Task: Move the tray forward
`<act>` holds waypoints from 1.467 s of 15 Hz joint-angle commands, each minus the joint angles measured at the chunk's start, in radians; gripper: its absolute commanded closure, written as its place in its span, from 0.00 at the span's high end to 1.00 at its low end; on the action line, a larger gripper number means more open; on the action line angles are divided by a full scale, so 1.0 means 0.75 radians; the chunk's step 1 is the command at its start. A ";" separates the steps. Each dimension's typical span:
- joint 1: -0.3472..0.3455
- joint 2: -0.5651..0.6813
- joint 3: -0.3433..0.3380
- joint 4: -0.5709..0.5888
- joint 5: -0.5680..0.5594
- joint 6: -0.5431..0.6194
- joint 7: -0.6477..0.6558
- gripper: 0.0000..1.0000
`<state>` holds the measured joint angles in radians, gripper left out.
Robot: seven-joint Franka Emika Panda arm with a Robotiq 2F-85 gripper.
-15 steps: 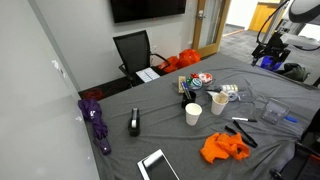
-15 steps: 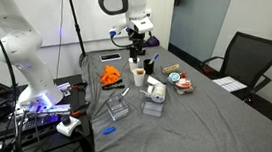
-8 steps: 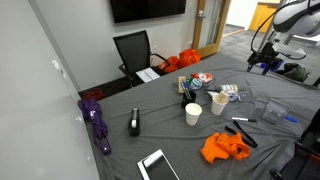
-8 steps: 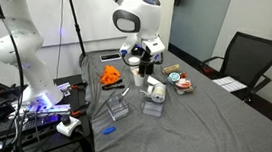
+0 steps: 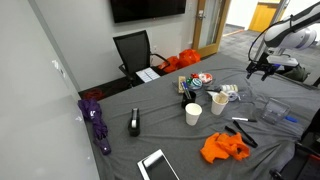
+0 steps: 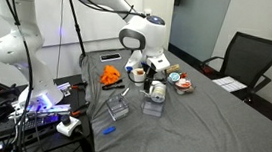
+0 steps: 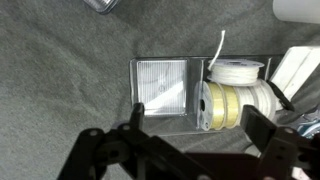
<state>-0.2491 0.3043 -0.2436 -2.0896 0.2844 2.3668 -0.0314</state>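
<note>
The tray (image 7: 162, 92) is small, shallow and silvery, with a ribbed clear part on the left and yellow-green and white spools (image 7: 232, 100) on the right. In the wrist view it lies just beyond my gripper (image 7: 197, 128), which is open and empty, with its two dark fingers on either side of the tray's near edge. In an exterior view the tray (image 5: 228, 92) sits mid-table and the gripper (image 5: 261, 69) hangs above the table. In an exterior view the gripper (image 6: 147, 74) hovers low over the cluster of items.
Two paper cups (image 5: 193, 113) (image 5: 220, 103) stand near the tray. A round dish (image 5: 202, 78), a clear square container (image 5: 273, 110), orange cloth (image 5: 225, 148), markers (image 5: 240, 130), a black object (image 5: 135, 122), a tablet (image 5: 157, 165) and a purple item (image 5: 95, 118) lie around.
The arm has swung in from the table's side and come down over the tray. The gripper stays open. The objects on the table have not moved.
</note>
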 commanded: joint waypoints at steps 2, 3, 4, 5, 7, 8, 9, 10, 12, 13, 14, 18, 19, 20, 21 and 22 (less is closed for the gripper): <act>-0.032 0.108 0.021 0.043 -0.036 0.125 -0.005 1.00; -0.030 0.057 0.025 0.015 -0.034 0.075 0.011 1.00; -0.030 0.070 0.027 0.016 -0.036 0.087 0.013 1.00; -0.030 0.072 0.028 0.016 -0.036 0.087 0.015 1.00; -0.029 0.068 0.030 0.017 -0.036 0.087 0.016 1.00; -0.029 0.067 0.030 0.017 -0.036 0.087 0.016 1.00; -0.029 0.067 0.030 0.017 -0.036 0.087 0.016 1.00; -0.036 0.078 0.034 0.017 -0.027 0.107 -0.004 1.00; -0.051 0.113 0.045 0.012 0.008 0.170 -0.023 1.00; -0.058 0.134 0.047 0.015 0.005 0.182 -0.038 1.00; -0.066 0.153 0.052 0.011 0.014 0.217 -0.047 1.00; -0.092 0.266 0.067 0.022 -0.010 0.343 -0.047 1.00; -0.100 0.290 0.074 0.025 -0.011 0.366 -0.045 1.00; -0.106 0.315 0.081 0.028 -0.011 0.395 -0.040 1.00; -0.109 0.337 0.084 0.030 -0.015 0.422 -0.032 1.00; -0.111 0.359 0.084 0.035 -0.023 0.443 -0.026 1.00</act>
<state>-0.3002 0.5273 -0.2081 -2.0789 0.2757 2.6467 -0.0404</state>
